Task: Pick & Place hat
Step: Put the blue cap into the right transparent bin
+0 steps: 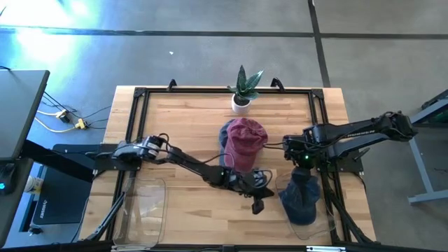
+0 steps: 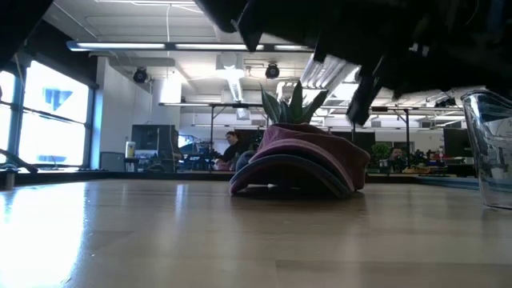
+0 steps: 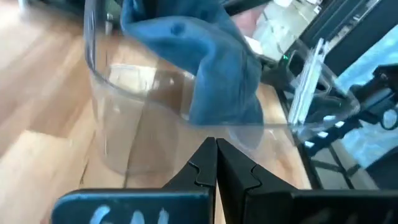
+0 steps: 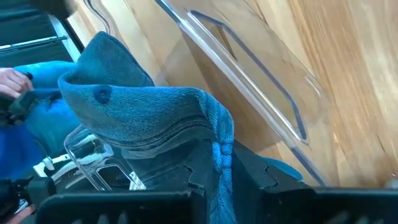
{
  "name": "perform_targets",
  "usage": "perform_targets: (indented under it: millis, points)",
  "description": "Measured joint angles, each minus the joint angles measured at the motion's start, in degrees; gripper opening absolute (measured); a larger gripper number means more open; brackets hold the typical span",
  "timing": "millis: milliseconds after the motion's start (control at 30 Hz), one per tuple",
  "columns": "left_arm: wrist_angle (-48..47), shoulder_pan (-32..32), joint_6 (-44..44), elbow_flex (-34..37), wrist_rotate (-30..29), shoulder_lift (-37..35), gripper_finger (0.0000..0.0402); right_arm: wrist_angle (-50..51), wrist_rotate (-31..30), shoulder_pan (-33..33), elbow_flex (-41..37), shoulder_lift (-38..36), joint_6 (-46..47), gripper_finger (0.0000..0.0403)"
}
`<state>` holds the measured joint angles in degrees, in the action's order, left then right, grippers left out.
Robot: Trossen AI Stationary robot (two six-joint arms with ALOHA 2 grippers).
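Observation:
A blue hat (image 1: 301, 199) hangs from my right gripper (image 1: 306, 170) over a clear container (image 1: 326, 227) at the table's near right. The right wrist view shows this hat (image 4: 137, 118) draped ahead of the gripper (image 4: 217, 180), which is shut on it. My left gripper (image 1: 257, 205) is shut on nothing, just left of that container, and points at the blue hat (image 3: 205, 62) and the container wall (image 3: 124, 124). A maroon hat (image 1: 245, 140) lies mid-table on top of a darker hat (image 2: 288, 176), which rests on the table. My right gripper pinches a bunched fold of the blue hat's knit (image 4: 219, 149) between its two fingers, coming from above and slanting down. The hat hangs slack below the fingers over the clear container. Whether its lower end rests inside, I cannot tell.
A potted plant (image 1: 241, 94) stands at the far edge behind the hats. A second clear container (image 1: 143, 206) sits at the near left. A black frame (image 1: 133, 119) runs along the table's edges. Bare wood lies between the two containers.

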<state>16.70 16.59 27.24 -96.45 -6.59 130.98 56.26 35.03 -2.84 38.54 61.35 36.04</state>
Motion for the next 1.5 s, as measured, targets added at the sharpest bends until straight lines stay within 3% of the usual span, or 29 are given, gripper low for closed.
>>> perform_targets:
  millis: [100, 200, 500, 867, 1000, 1133, 1333, 1500]
  points:
    - [3.31, -0.55, 0.42, -1.12, -1.17, 1.46, 0.0000, -0.77, 0.05, 0.03, 0.00, -0.20, 0.14, 0.0028]
    - [-0.19, -0.88, 0.52, -1.87, 0.25, 3.10, 0.0000, -1.42, 0.07, 0.01, 0.00, -0.54, 1.03, 0.0026]
    - [1.52, -1.22, 0.66, -13.13, 3.67, 9.30, 0.0000, -2.58, 0.13, -0.27, 0.00, -3.99, 4.83, 0.0027]
    - [-17.75, -1.23, 1.53, -20.30, 6.95, 10.51, 0.0000, -2.77, -3.02, -0.23, 0.00, -6.37, 7.24, 0.0027]
    - [-16.97, -0.84, 2.03, -23.37, 10.05, 10.31, 0.0000, -2.79, -4.55, -0.23, 0.00, -6.37, 7.30, 0.0028]
    - [-17.20, -0.60, 1.92, -25.47, 8.93, 10.11, 0.0000, -2.75, -4.63, -0.23, 0.00, -6.37, 7.68, 0.0034]
    - [-19.07, -1.33, 1.71, -25.53, 2.53, 10.39, 0.0000, -2.79, -4.51, -0.23, 0.00, -6.37, 8.20, 0.0026]
    - [-18.03, -2.17, 1.69, -25.57, 3.01, 11.68, 0.0000, -3.68, -3.48, -1.31, 0.00, -6.57, 10.71, 0.0032]
